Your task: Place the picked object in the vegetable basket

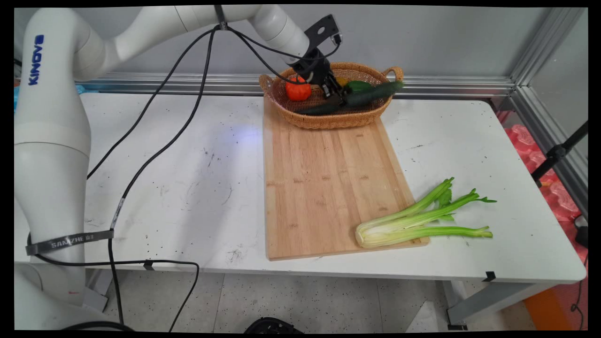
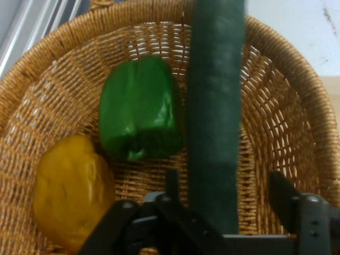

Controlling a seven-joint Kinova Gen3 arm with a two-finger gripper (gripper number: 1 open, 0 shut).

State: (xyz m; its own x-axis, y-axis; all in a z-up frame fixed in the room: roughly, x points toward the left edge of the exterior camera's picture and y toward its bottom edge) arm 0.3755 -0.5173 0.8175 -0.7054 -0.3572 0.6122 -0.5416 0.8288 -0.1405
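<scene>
My gripper (image 1: pixel 339 98) reaches down into a wicker basket (image 1: pixel 328 121) at the back of the table. It stands open astride a long dark green cucumber (image 1: pixel 371 95). In the hand view the cucumber (image 2: pixel 215 122) runs up between the two fingers of the gripper (image 2: pixel 226 183), close to the left finger (image 2: pixel 172 183), with a gap to the right one. The cucumber lies slanted, its right end over the basket's rim. Beside it in the basket (image 2: pixel 276 106) are a green pepper (image 2: pixel 141 109) and a yellow pepper (image 2: pixel 71 188). A red-orange tomato (image 1: pixel 298 89) sits at the basket's left.
A wooden cutting board (image 1: pixel 324 188) lies in front of the basket and reaches the table's near edge. A bunch of celery (image 1: pixel 413 220) rests across the board's near right corner. Black cables (image 1: pixel 159 150) hang from the arm over the table's left half.
</scene>
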